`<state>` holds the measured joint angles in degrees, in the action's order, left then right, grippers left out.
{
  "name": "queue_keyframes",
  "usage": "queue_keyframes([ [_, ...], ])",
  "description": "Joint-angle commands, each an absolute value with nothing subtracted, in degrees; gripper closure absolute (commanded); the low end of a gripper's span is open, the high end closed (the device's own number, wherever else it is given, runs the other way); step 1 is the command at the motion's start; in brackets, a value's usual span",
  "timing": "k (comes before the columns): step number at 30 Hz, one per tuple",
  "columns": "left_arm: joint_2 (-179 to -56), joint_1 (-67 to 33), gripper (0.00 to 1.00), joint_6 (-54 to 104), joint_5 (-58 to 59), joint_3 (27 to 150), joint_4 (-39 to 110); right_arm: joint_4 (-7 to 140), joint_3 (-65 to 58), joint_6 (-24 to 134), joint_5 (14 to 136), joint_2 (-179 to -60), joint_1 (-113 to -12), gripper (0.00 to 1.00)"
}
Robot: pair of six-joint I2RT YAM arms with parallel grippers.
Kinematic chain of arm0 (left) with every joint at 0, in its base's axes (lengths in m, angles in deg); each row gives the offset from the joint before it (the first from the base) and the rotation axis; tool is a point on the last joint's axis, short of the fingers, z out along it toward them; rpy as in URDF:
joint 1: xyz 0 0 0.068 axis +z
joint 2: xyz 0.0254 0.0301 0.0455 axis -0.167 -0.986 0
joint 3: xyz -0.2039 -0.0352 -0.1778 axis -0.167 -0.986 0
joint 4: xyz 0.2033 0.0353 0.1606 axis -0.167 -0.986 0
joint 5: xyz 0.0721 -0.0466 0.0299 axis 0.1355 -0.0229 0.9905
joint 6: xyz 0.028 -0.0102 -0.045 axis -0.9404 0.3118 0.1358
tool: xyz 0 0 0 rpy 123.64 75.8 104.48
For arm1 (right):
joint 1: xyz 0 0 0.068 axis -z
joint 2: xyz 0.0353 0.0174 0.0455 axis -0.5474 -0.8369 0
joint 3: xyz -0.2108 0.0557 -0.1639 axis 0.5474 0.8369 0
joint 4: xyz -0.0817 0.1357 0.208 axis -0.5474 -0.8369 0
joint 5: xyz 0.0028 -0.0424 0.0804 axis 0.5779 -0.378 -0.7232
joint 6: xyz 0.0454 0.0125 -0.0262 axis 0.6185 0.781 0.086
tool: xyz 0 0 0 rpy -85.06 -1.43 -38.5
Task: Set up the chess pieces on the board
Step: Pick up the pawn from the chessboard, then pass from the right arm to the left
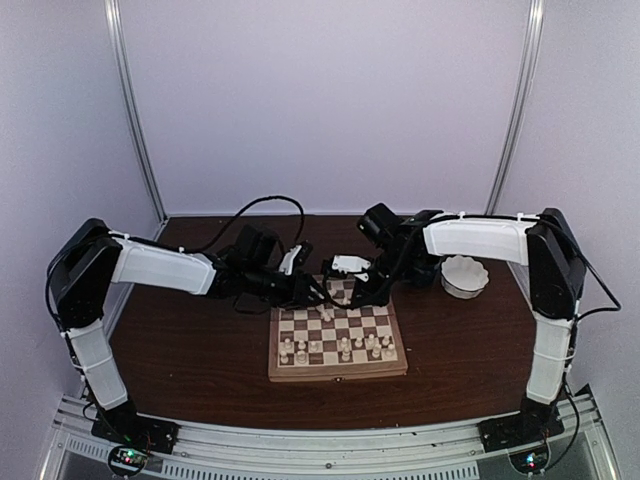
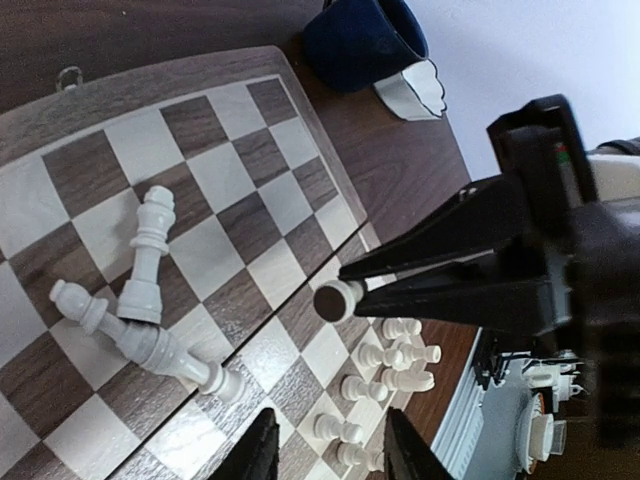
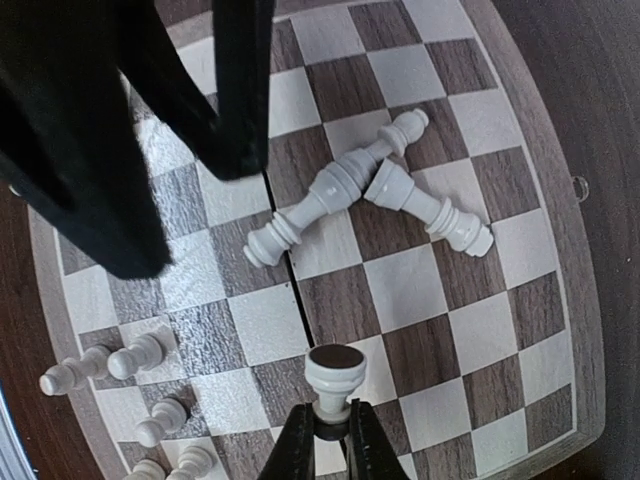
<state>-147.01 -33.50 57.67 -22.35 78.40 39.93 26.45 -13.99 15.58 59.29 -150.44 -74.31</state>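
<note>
Right fingers (image 3: 297, 452): clenched on one cream pawn (image 3: 331, 385). Grip is at the head end and the dark felt base points up at my wrist cam.
Left fingers (image 2: 256, 452): apart with nothing between them, hanging over the far-left part of the board.
Board (image 1: 340, 372): flat on the table (image 1: 190, 350), between my two arms.
Held pawn position: over the board's middle squares, just beside the centre seam. Looks off the surface, but I can't confirm contact.
Held pawn attitude: tipped, not upright, with the base turned away from the squares.
Fallen pieces (image 3: 330, 195): two tall cream ones lying crossed and touching, further up the board than the standing rows. Neither is set.
Standing pieces (image 1: 340, 347): a small group upright on the near rows with gaps among them. Too small to count.
Bowl (image 1: 465, 276): white, scalloped, on the table to the right of the board. Contents not visible.
Step in hand: my read is mid-placement of one pawn, which is gripped but not yet stood on a square.
Progress: judged early, since most squares are bare and the tall pieces are down.
Next move calls for: closing my left fingers on the pawn's base end, then letting go with my right to hand it over. Then line up over a free square in the pawn row, lower clear of the neighbours, and let go only once it is seated.
Risk: the standing pieces are crowded, so a nudge could topple them.
After that: probably the crossed pair, which my free right fingers could take.
</note>
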Motion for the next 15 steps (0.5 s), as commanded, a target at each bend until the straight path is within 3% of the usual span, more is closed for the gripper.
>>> queue_keyframes([
  [1,-149.5,-33.2,0.63,66.2,-28.3,77.1,52.4,25.4,-14.0,17.9,55.3,-146.9,-74.6,0.92],
  [15,-153.1,-34.9,0.63,71.4,-31.3,79.4,55.6,24.9,-13.6,18.0,52.7,-145.0,-74.7,0.91],
])
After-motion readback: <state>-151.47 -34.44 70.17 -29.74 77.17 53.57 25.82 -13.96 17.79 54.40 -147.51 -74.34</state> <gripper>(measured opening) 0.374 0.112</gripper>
